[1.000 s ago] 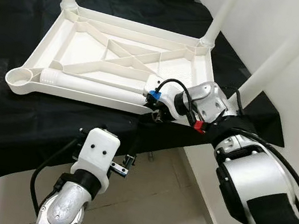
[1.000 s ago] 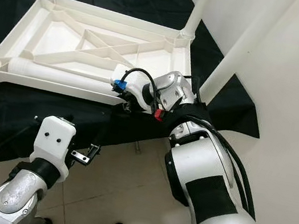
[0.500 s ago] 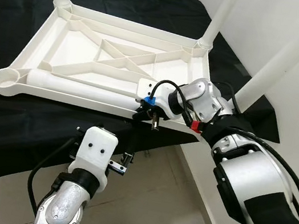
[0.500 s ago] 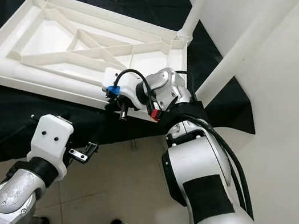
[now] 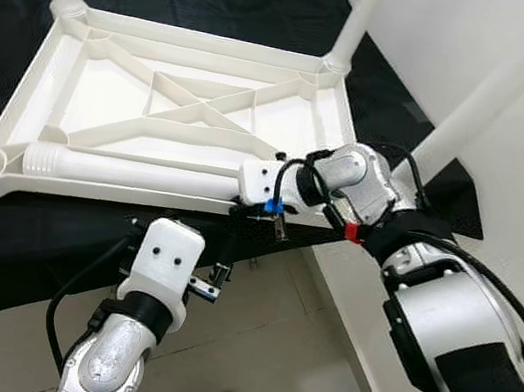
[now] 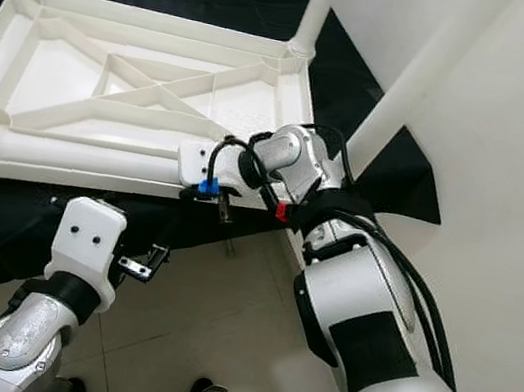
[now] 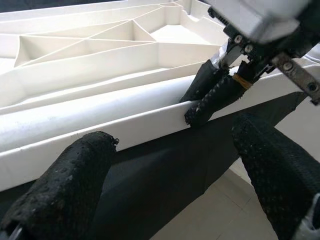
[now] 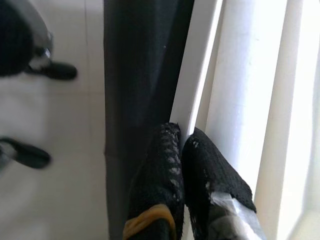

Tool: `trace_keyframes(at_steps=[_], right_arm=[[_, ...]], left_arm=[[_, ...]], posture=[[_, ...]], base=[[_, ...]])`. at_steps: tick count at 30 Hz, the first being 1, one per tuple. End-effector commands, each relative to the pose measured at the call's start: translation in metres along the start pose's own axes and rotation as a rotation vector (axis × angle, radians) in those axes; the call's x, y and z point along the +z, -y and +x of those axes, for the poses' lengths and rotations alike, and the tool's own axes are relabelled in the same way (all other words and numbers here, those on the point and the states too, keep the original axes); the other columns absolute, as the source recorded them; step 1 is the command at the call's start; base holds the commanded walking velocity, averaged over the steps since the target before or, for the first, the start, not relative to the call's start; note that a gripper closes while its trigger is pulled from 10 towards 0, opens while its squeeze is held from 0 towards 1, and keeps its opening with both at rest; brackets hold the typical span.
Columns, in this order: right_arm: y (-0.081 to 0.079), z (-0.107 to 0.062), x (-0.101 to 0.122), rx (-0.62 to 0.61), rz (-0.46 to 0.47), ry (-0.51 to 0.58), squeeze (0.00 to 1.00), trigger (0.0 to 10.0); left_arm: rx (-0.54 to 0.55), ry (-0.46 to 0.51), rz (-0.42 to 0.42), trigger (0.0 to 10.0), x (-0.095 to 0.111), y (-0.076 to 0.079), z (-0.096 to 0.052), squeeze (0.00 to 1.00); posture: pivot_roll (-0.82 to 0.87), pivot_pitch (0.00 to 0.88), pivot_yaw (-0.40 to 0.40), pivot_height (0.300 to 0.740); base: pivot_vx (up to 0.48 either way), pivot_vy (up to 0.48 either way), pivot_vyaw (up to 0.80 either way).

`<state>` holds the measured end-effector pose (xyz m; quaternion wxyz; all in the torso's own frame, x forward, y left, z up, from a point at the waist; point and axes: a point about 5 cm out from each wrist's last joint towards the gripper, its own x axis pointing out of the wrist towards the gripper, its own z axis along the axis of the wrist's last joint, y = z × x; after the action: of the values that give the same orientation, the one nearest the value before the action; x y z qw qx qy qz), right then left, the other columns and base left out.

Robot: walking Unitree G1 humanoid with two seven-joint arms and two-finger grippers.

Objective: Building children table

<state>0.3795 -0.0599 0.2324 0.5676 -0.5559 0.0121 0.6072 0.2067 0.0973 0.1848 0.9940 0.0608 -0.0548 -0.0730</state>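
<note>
My right gripper (image 7: 207, 97) pinches the near rim of the upturned tabletop (image 5: 107, 98), one finger on each side of that thin wall, probably to steady or drag it. A loose leg (image 5: 134, 173) lies inside along the rim. Below the rim my left gripper (image 7: 170, 185) hangs spread, holding nothing.

White upturned tabletop (image 5: 104, 112), three legs upright, loose leg (image 5: 134, 174) inside
</note>
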Motion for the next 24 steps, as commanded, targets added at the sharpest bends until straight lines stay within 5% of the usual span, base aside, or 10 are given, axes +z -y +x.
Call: trace_keyframes(at_steps=[1,8,17,24], right_arm=[[-0.0058,0.0086,0.0040,0.061,-0.131,-0.047,0.00,0.0],[0.0002,0.0103,0.0133,-0.002,-0.231,-0.029,0.00,0.0],[0.0005,0.0090,0.0074,-0.024,-0.472,-0.164,0.00,0.0],[0.0036,0.0088,0.0066,-0.073,-0.545,-0.197,0.00,0.0]], left_arm=[[0.006,-0.020,0.000,10.0,-0.0025,0.0001,-0.0011,0.00],[0.005,-0.022,0.001,10.0,-0.0034,0.0007,-0.0019,0.00],[0.006,-0.024,0.001,10.0,-0.0045,0.0015,-0.0027,0.00],[0.006,-0.023,0.001,10.0,-0.0048,0.0019,-0.0024,0.00]], posture=[[0.03,0.276,-0.172,0.740],[0.03,0.270,-0.173,0.740],[0.03,0.259,-0.177,0.740],[0.03,0.251,-0.176,0.740]], base=[[0.000,0.000,0.00],[0.000,0.000,0.00],[0.000,0.000,0.00],[0.000,0.000,0.00]])
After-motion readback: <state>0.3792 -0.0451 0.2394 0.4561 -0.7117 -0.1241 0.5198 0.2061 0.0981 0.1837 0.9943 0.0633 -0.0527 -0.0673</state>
